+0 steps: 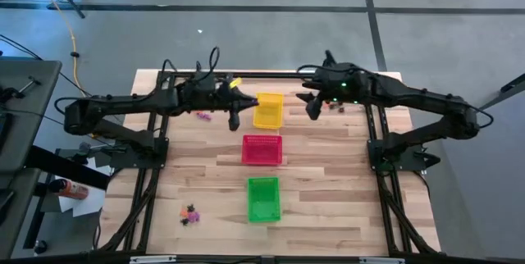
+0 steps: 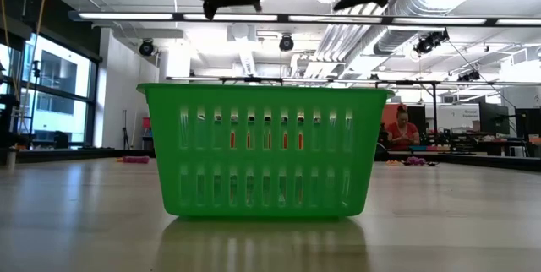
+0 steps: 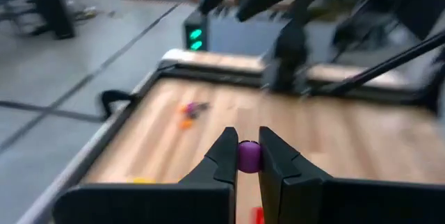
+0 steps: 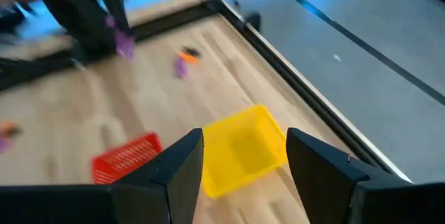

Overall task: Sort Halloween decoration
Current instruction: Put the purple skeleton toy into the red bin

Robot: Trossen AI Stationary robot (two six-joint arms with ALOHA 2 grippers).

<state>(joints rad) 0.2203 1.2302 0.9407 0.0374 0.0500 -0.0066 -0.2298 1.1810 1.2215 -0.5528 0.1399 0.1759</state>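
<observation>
My left gripper is shut on a small purple trinket of the Halloween decoration. It hangs above the table just left of the yellow basket. To the right of that basket my right gripper hangs open, nothing between its fingers; the basket shows past them. Loose trinkets lie on the tabletop at the far left, the far right and the near left. The red basket and the green basket stand in a row nearer the front edge. My left gripper pinches the purple trinket between its two fingertips, which come slanting from the table's left. The trinket sits at the fingers' free ends, lifted clear of the table; the right wrist view shows it hanging above the wood.
A black frame runs along the table's left, right and far edges. The green basket fills the middle of the low view. A person sits in the room behind. Bare wood lies left and right of the basket row.
</observation>
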